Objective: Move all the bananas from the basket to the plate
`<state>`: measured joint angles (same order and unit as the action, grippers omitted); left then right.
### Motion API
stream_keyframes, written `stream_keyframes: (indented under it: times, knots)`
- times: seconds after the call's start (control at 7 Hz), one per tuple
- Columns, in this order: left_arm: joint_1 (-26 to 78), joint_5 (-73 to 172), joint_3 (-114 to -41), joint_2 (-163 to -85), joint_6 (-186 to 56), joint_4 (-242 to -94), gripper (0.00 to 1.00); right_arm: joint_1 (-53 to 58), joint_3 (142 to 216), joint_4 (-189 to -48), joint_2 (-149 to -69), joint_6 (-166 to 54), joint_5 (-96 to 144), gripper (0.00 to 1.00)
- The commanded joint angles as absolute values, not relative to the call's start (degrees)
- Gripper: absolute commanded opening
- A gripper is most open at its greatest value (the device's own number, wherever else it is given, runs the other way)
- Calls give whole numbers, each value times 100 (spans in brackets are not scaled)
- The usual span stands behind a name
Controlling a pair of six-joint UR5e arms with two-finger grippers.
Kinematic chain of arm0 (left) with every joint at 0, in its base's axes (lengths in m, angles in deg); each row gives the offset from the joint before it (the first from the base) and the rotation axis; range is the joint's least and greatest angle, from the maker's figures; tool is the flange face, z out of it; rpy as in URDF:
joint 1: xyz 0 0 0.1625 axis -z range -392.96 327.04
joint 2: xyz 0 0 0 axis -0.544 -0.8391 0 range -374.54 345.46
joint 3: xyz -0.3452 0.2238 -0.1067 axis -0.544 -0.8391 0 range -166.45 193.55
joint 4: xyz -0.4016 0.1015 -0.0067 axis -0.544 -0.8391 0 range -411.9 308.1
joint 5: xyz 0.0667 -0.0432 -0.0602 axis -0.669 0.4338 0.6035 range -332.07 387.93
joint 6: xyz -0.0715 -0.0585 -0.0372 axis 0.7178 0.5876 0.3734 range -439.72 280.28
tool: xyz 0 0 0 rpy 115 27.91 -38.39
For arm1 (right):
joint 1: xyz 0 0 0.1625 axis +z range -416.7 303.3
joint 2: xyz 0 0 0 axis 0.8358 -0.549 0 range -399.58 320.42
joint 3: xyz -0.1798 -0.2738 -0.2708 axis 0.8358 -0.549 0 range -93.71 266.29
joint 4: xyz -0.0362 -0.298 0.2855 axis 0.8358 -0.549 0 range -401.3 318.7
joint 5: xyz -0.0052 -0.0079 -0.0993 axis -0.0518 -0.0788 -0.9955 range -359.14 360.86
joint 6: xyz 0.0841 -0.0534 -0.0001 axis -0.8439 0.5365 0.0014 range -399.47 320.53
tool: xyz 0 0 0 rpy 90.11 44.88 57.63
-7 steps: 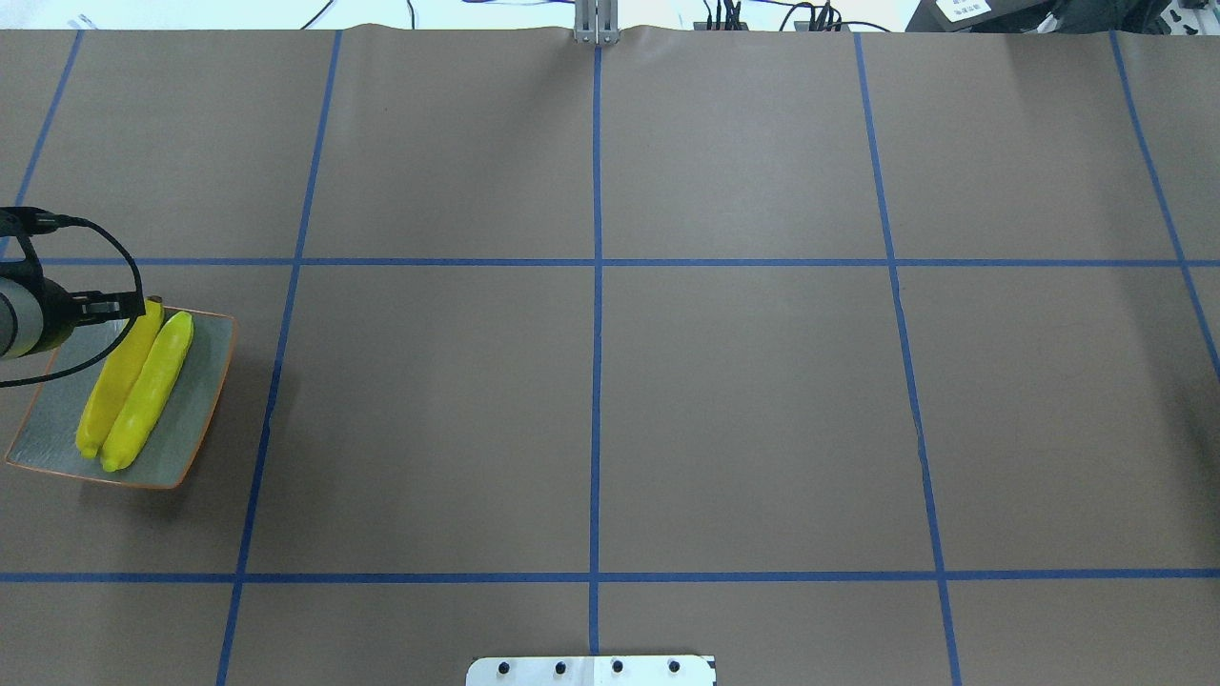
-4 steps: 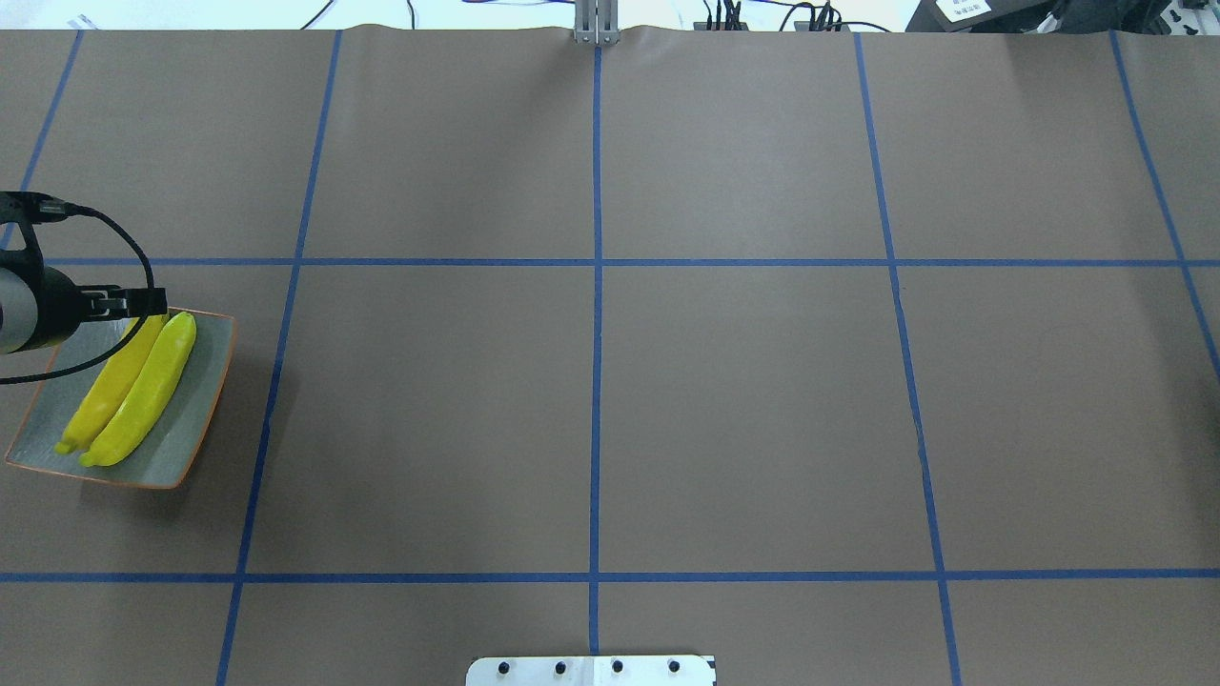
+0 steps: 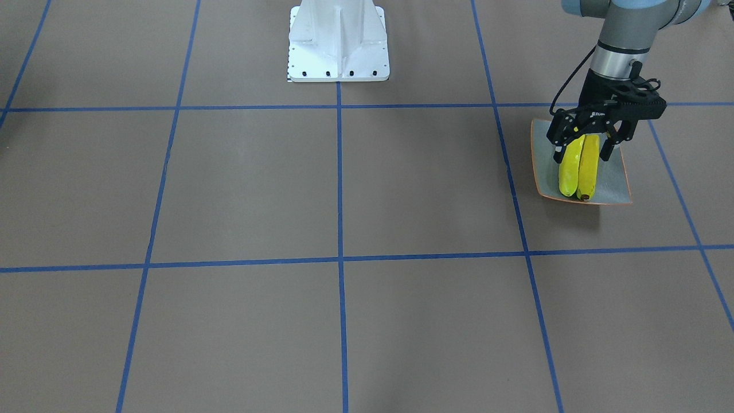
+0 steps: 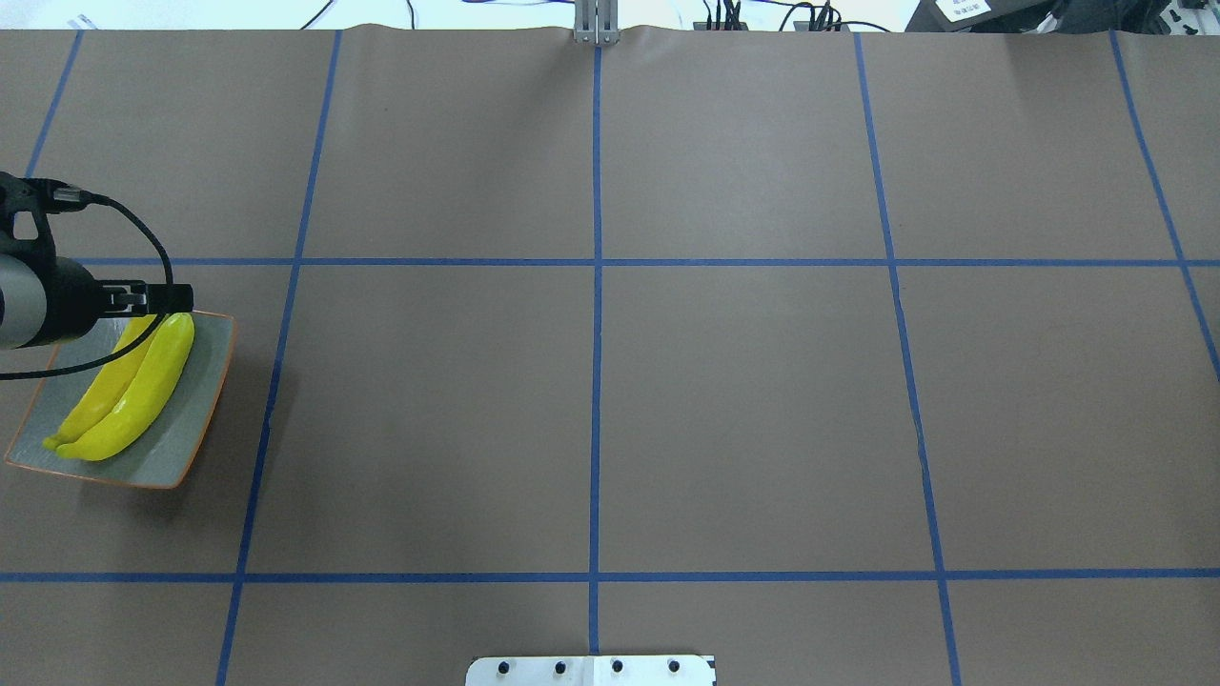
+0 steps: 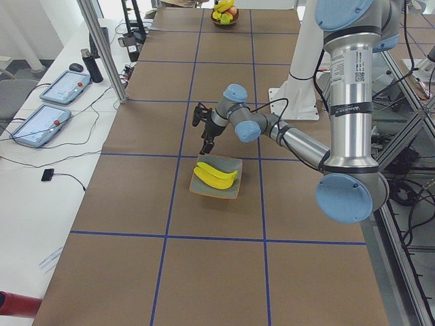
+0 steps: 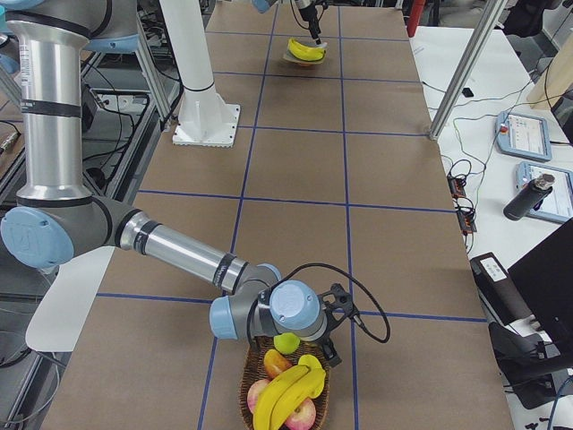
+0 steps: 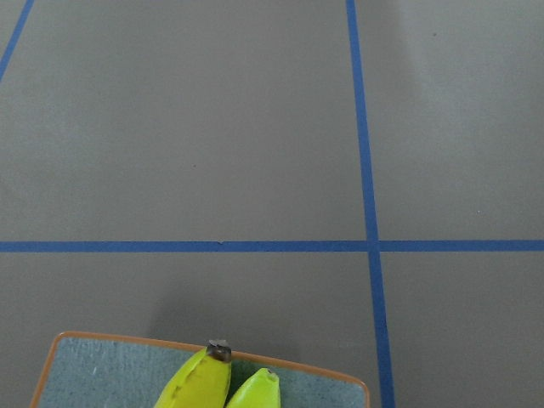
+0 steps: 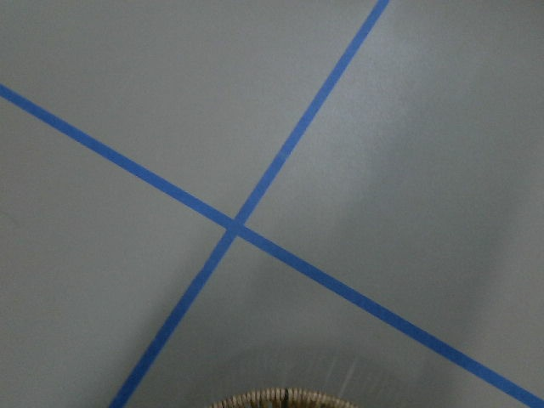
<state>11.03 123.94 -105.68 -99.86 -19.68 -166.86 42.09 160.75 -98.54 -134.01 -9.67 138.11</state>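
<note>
Bananas (image 4: 133, 393): two lie side by side on the plate (image 4: 186, 431) at the desk's (image 4: 591, 419) left end, with the left gripper (image 3: 582, 154) spread wide over their ends. Two more lie in the basket (image 6: 245, 394), just beside the right gripper (image 6: 329, 345); it is spread wide too.

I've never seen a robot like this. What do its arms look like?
Both the left arm and right arm are smooth silver tubes joined by rounded light-blue caps. The left gripper is black, with angular linkages, two jaws and small white lettering. A thin black cable loops off each wrist.
</note>
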Motion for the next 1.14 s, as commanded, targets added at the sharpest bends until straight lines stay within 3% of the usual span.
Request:
stream_keyframes:
  times: [0.0, 0.57, 1.0]
  knots:
    - [1108, 12399, -10571, -10023, -1960, -16686, 100, 4437, 16090, -9869, -13809, -144, 13333, 100]
    - [1108, 12399, -10571, -10014, -1925, -16686, 100, 4437, 16126, -9799, -14144, 374, 13164, 100]
    - [1099, 12390, -10562, -10014, -1916, -16686, 100, 4254, 16056, -10183, -13620, 439, 13137, 100]
